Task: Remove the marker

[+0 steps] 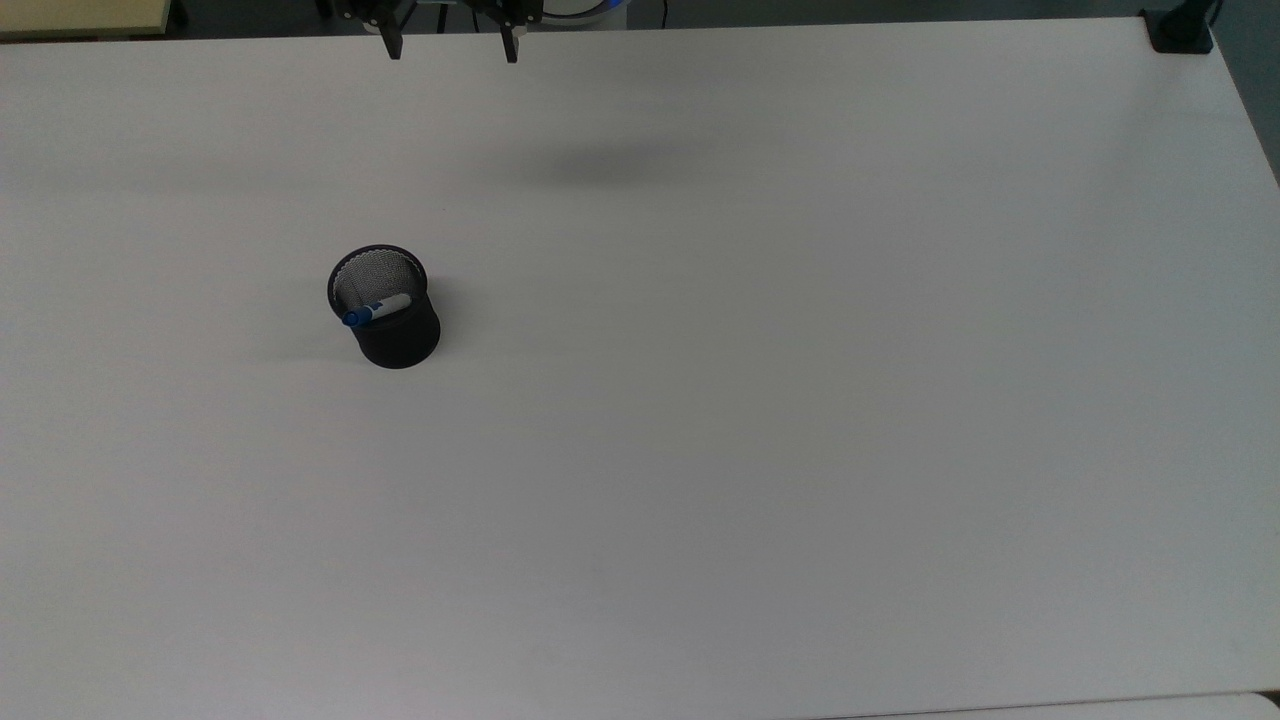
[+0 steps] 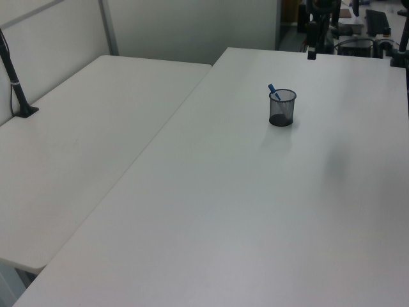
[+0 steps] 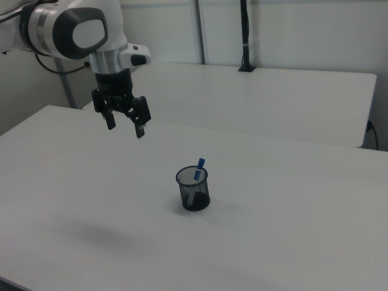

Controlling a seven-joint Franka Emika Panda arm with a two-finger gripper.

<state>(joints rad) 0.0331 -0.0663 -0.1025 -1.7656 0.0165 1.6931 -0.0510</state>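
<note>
Our black two-finger gripper (image 3: pixel 125 127) hangs high above the white table (image 1: pixel 760 420), its jaws spread wide and holding nothing. In the top view its fingertips (image 1: pixel 395 48) poke in at the frame's upper edge, roughly at 12 o'clock from the black wire-mesh pen cup (image 1: pixel 385 305) and well apart from it. In the right view we see the gripper at about 10 o'clock from the cup, well clear of the surface.

The slim white marker with the blue cap (image 1: pixel 376 310) stands inside the cup, leaning against the rim, with its blue end poking just above the edge. In the right view the cap tilts toward 1 o'clock; in the left view it leans toward 11 o'clock.

We judge the reach has not yet begun. The main risk is the cup itself: it looks light and is not held down, so a finger catching the rim on the descent could tip or slide it. Only a short length of marker shows above the rim, so a grip taken too high may slip off the cap, while one taken too low would jam against the mesh. Because the marker leans, lifting straight up could drag the cup along.

Beyond the cup, a second white table (image 2: pixel 83 147) adjoins ours, carrying a black clamped post (image 2: pixel 16 86). Nothing lies between gripper and cup.
</note>
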